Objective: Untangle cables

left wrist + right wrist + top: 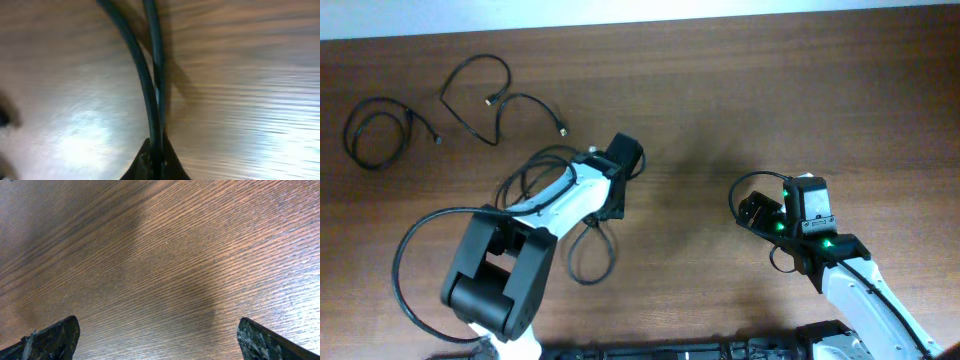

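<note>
Gripping cable (145, 85) running straight ahead from left pincer (156, 164), right pincer (160, 339) spread wide

No legible txt, labels, brand marks, nos. or signs in any view. Nothing readable on the cables (148, 95) or the surface (160, 255).
</note>
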### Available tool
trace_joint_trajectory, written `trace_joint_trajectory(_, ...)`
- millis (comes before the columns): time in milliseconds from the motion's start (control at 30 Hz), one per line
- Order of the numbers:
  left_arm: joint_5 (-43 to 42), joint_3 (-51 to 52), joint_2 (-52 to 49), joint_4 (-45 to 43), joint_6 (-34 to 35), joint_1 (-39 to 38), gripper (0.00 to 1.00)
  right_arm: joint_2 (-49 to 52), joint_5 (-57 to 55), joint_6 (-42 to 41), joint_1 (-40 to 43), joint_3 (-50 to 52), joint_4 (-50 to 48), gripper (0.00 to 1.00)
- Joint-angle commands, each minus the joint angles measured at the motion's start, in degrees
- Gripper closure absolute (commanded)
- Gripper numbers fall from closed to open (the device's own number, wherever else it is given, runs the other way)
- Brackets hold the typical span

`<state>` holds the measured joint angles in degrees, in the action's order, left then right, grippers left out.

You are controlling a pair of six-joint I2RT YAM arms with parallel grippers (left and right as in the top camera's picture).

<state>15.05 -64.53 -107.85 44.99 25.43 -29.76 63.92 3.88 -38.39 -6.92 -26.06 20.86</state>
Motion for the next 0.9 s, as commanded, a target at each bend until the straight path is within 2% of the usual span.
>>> trace_joint_trajectory(0, 4.72, -0.02, -1.16, 2.1, 8.35, 5.51, 1.0, -0.11, -0.72, 0.39, -0.15, -0.09, -0.04, 0.01)
trace_joint_trajectory(100, 4.9, -0.02, -1.14, 7.72, 22.84, 12.63, 1.0, -0.11, -0.72, 0.39, -0.15, -0.09, -0.04, 0.01)
trace_joint_trajectory(167, 4.87, -0.02, -1.16, 11.28, 38.12, 17.9, 1.0, -0.11, -0.72, 0.39, -0.15, -0.09, -0.04, 0.01)
trace_joint_trajectory(267, 6.05, -0.02, -1.14, 10.95, 45.35, 25.0, 1.0, -0.11, -0.72, 0.39, -0.15, -0.09, -0.04, 0.01)
trace_joint_trajectory(367, 7.08, -0.04, -1.14, 8.41, 44.28, 34.77, 1.0, -0.11, -0.72, 0.39, -0.15, -0.09, -0.04, 0.01)
trace_joint_trajectory(533, 7.04, -0.04, -1.14, -5.75, 28.63, 51.47, 1.0, -0.11, -0.72, 0.39, -0.15, -0.09, -0.04, 0.01)
trace_joint_trajectory(633, 7.04, -0.35, -1.16, -14.6, 20.04, 56.98, 1.0, -0.11, -0.72, 0.39, -0.15, -0.09, -0.04, 0.01)
trace_joint_trajectory(733, 6.88, -4.5, -1.16, -17.75, 19.98, 61.92, 1.0, -0.11, -0.72, 0.39, -0.15, -0.09, -0.04, 0.01)
trace_joint_trajectory(867, 3.61, -11.1, -1.09, -16.65, 19.87, 64.46, 1.0, -0.11, -0.72, 0.39, -0.15, -0.09, -0.04, 0.01)
